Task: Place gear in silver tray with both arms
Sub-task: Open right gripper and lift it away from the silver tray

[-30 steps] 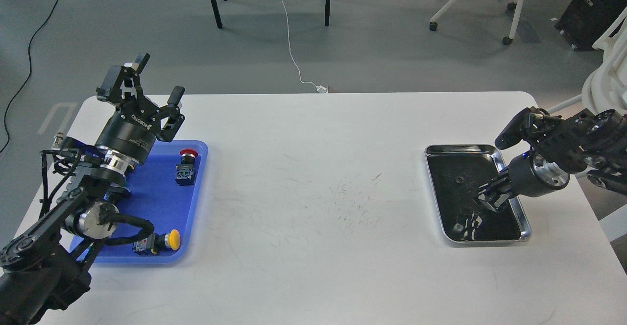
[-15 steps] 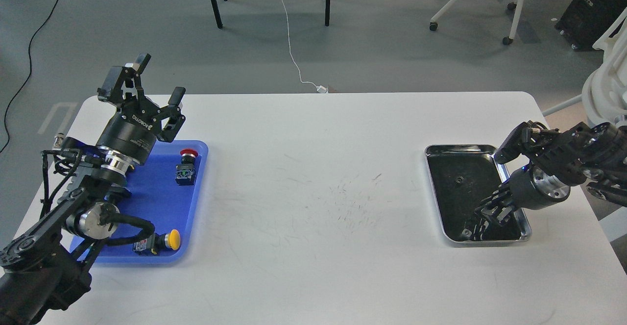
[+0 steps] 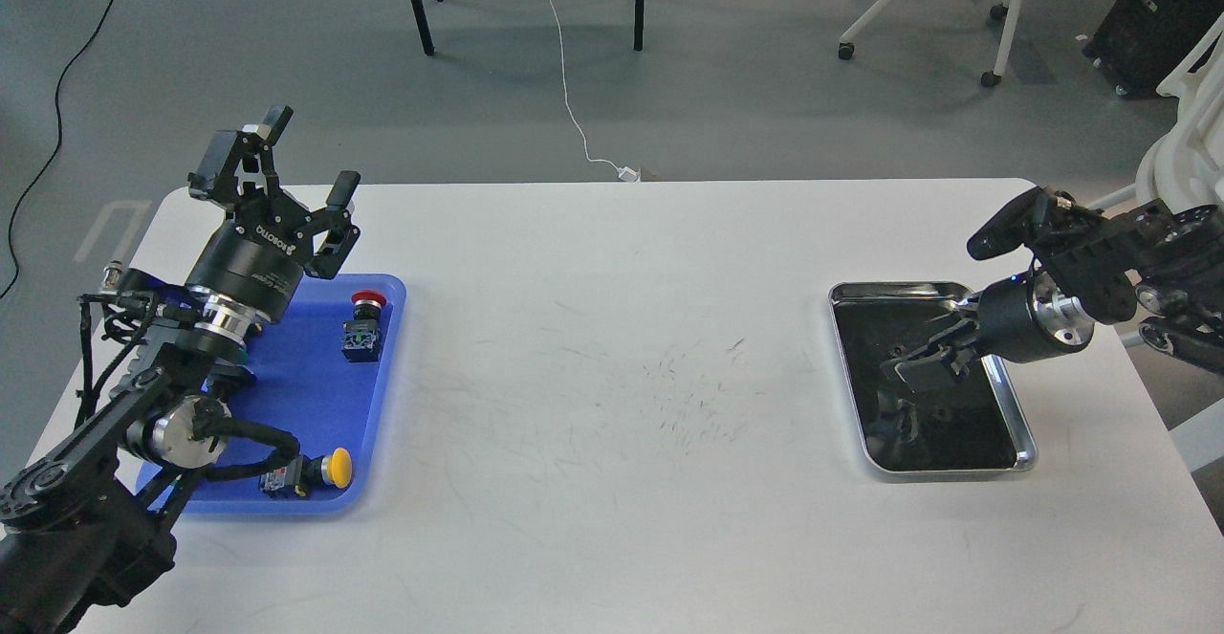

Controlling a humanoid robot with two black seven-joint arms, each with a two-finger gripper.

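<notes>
The silver tray (image 3: pixel 889 287) lies at the right of the white table, its floor dark and reflective. My right gripper (image 3: pixel 920 364) hangs low over the tray's middle, pointing left. It is dark against the dark floor, so I cannot tell its fingers apart. No gear can be made out: the spot under the gripper is hidden. My left gripper (image 3: pixel 301 161) is open and empty, raised above the back edge of the blue tray (image 3: pixel 316 395).
The blue tray holds a red push-button switch (image 3: pixel 364 326) and a yellow push-button switch (image 3: pixel 311 471). The white table (image 3: pixel 622 404) has scuff marks in its middle. Chairs and cables lie beyond the far edge.
My right gripper has risen from the tray's front part and moved back to its middle, close to a small dark piece seen there before. The left arm has not moved.
</notes>
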